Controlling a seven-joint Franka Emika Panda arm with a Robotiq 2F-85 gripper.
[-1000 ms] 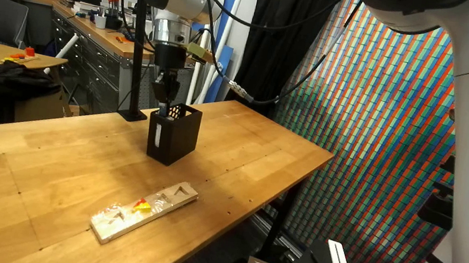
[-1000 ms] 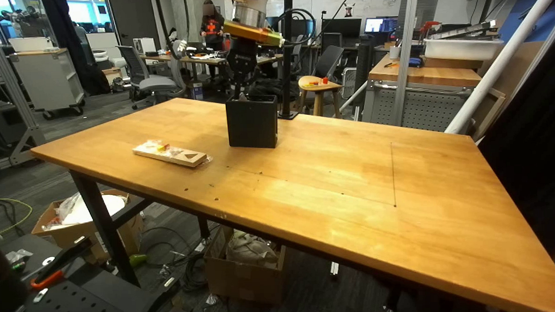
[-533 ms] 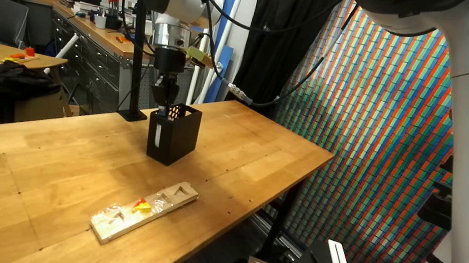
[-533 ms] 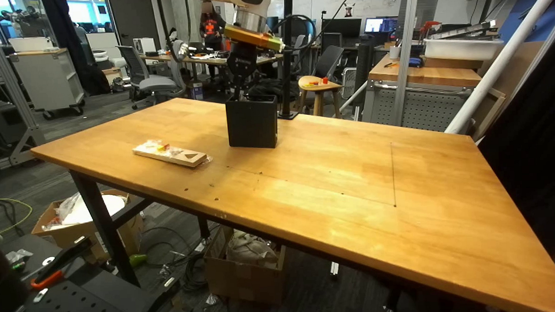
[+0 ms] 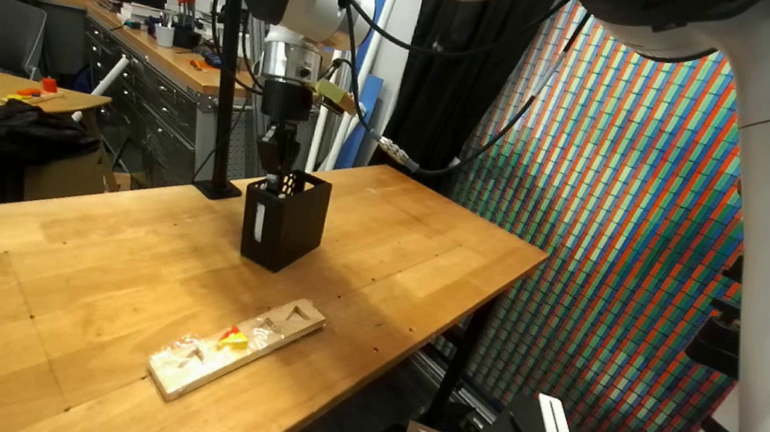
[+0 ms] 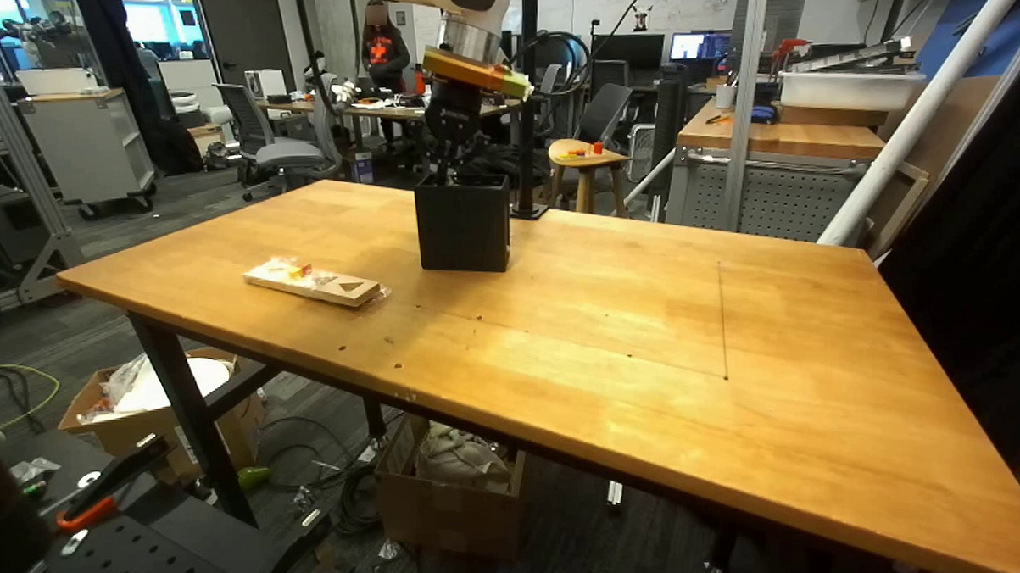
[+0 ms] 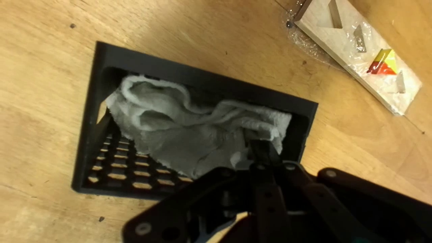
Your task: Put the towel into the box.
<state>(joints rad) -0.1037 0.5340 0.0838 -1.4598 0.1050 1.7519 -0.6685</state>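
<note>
The black box stands upright on the table and shows in both exterior views. In the wrist view its rim surrounds a grey-white towel. The towel lies bunched and folded inside, with part of the hexagon-hole wall showing to its left. My gripper points down into the box at the towel's right end. Its dark fingers stand close together, with towel folds at their tips; the pinch itself is partly hidden. In both exterior views the gripper's tips reach just inside the box's top opening, and the walls hide the towel.
A wooden shape board in clear wrap, with a red and yellow piece, lies in front of the box. A black post stands behind the box at the table edge.
My gripper has shifted slightly to the right and a little down in both exterior views, staying at the box opening. The box and the board have not moved.
</note>
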